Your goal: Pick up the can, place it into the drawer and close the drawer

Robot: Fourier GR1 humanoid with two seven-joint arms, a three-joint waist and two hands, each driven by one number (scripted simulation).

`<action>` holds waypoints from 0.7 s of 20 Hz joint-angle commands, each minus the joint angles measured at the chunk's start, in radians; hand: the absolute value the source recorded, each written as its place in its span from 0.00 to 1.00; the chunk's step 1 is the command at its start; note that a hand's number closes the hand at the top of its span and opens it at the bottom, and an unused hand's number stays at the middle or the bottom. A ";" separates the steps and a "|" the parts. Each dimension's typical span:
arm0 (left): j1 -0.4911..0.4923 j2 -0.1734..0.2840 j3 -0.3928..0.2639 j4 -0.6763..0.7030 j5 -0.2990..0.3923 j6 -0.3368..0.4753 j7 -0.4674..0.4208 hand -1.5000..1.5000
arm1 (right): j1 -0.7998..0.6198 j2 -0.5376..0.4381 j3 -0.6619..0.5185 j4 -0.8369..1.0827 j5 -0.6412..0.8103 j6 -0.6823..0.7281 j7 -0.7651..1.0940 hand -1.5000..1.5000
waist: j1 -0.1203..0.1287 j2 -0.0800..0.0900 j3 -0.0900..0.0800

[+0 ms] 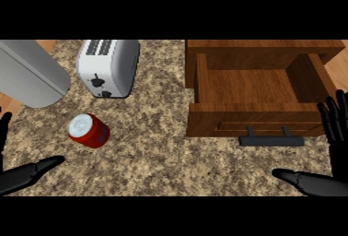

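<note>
The desk [170,152] carried an open wooden drawer [255,90] at upper right, a toaster [107,67] at upper left, and the red can [89,130] at centre left (upright). The left hand [24,176] and right hand [319,182] were open at the lower corners, holding nothing.

Bare counter [170,152] between can [89,130] and open drawer [255,87], toaster [107,67] behind can

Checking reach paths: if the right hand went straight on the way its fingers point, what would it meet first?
Probably the open drawer: the right hand points up the view, along the drawer's right front corner. Depth is unclear, so it may pass just beside it.
</note>
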 commanded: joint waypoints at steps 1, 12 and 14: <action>-0.097 -0.022 -0.049 0.112 -0.066 0.042 -0.007 0.00 | -0.106 -0.017 -0.009 0.056 0.017 -0.025 0.052 0.00 | -0.001 0.001 0.000; -0.007 -0.065 -0.064 0.330 -0.074 0.042 -0.240 0.00 | 0.050 -0.014 -0.064 -0.087 -0.060 0.051 0.016 0.00 | -0.001 0.000 0.000; -0.006 -0.100 -0.153 0.448 -0.120 0.141 -0.346 0.00 | 0.054 -0.042 -0.090 -0.094 -0.085 0.072 0.033 0.00 | -0.005 0.000 0.000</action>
